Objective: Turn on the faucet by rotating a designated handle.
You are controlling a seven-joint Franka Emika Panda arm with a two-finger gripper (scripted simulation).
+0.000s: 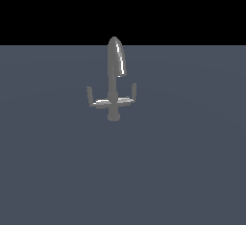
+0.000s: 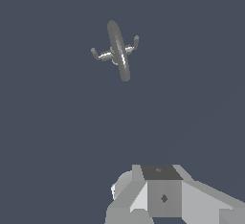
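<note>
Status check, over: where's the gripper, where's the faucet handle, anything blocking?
Gripper well clear of faucet, jaw state unreadable. Handle untouched. Nothing between them.

The small grey metallic faucet (image 1: 115, 75) is standing upright on the flat grey floor (image 1: 192, 171), well away from its edges, its tall rounded spout rising above a thin stem, with the glinting handle (image 1: 98, 102) reaching out to the exterior view's left and ending in a short upturned tip.

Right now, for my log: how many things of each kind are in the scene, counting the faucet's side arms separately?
Faucet: 1
Side arms on it: 2, the handle and its twin
Robot gripper, seen only in the wrist view: 1
Total: 2 things, faucet and gripper
</note>
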